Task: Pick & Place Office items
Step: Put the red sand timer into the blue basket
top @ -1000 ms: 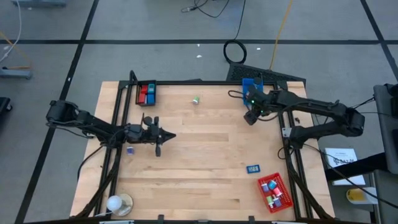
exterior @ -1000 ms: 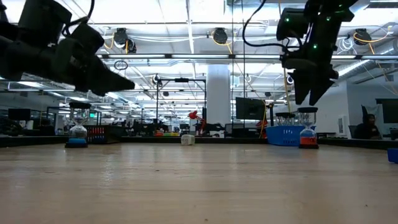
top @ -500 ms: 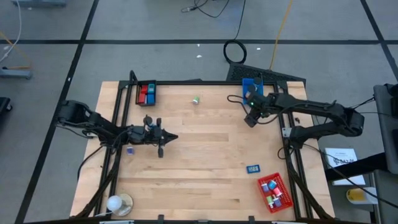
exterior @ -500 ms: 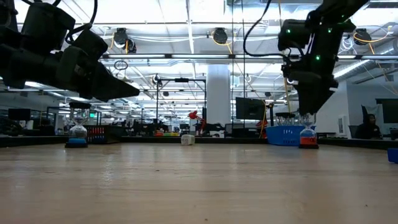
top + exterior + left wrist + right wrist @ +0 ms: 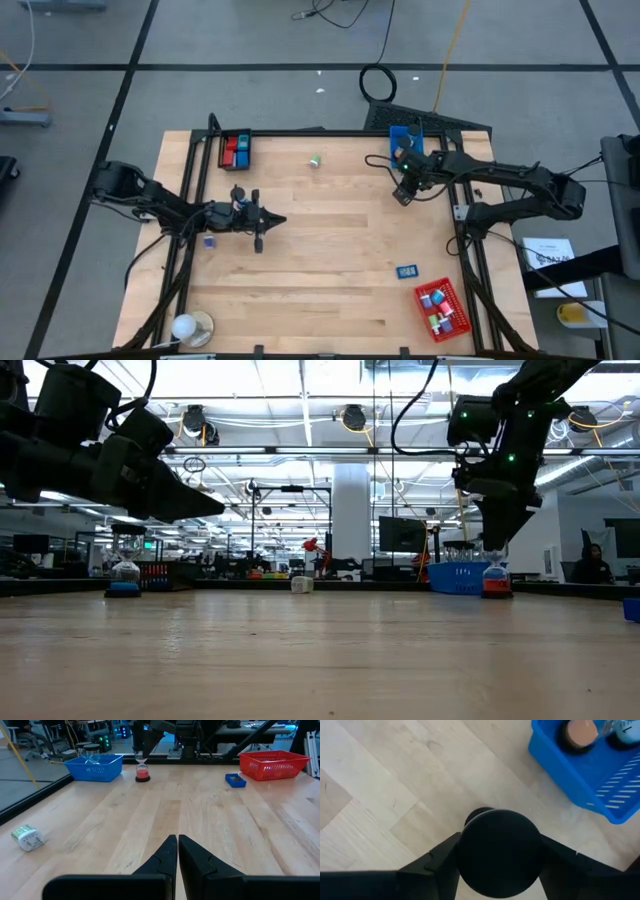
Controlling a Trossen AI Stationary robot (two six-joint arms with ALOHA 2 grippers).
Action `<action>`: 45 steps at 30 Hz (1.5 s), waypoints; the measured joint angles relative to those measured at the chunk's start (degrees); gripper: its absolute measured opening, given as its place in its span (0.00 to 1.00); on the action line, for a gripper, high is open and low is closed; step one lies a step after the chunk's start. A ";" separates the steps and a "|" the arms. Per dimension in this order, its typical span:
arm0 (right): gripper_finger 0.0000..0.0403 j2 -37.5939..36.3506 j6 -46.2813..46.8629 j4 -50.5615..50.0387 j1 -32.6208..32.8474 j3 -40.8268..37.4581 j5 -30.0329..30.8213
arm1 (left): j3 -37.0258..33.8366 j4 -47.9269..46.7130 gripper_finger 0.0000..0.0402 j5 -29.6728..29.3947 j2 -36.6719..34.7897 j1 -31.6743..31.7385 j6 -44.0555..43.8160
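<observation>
Overhead, dark right gripper (image 5: 402, 192) grips black-capped glass hourglass (image 5: 142, 772).

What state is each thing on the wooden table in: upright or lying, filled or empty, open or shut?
Red-sand hourglass with black ends: upright on the table.
Right gripper: closed on that hourglass's top cap.
Left gripper: shut, empty, raised off the table.
Blue plastic basket: upright, holding glass items.
Red mesh basket: upright, holding small items.
Green-and-white small item: lying on its side.
</observation>
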 joint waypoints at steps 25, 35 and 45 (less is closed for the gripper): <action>0.51 5.11 -6.50 -4.26 -20.63 16.84 3.30 | 0.00 -0.11 0.05 -0.04 -0.02 0.04 0.24; 0.51 12.99 -7.51 -3.25 -20.65 16.84 3.45 | 0.00 -0.13 0.05 -0.04 -0.02 0.04 0.11; 0.51 13.68 -7.34 1.93 -20.93 11.96 3.40 | 0.00 -0.15 0.05 -0.04 -0.02 0.04 0.04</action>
